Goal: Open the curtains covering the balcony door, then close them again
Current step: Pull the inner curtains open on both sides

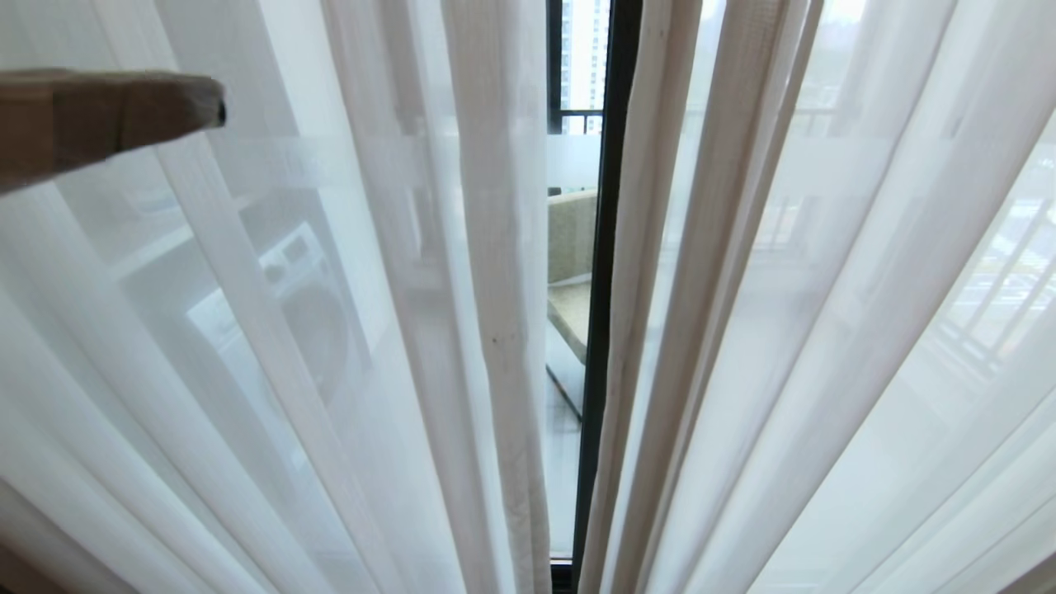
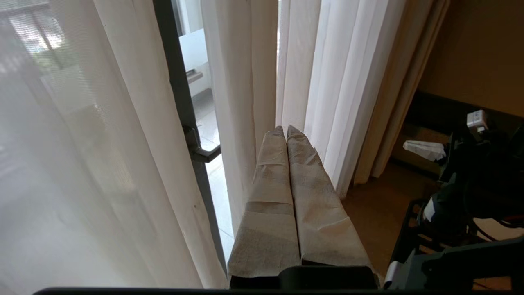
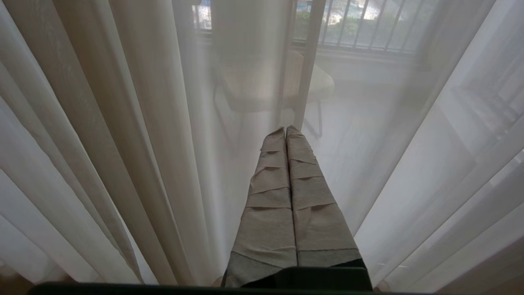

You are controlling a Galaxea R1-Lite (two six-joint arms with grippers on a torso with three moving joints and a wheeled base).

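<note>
Sheers (image 1: 462,330) hang nearly drawn across your balcony door (image 1: 606,289), just a thin gap at the black frame. Your left gripper (image 2: 285,130) is up beside that gap, fingers pinched together, empty. Right gripper (image 3: 285,130) sits against the fabric, clamped on nothing too.

We see curtains (image 1: 412,330) before balcony door (image 1: 606,289), gap at middle; left gripper (image 1: 210,103) upper left.
</note>
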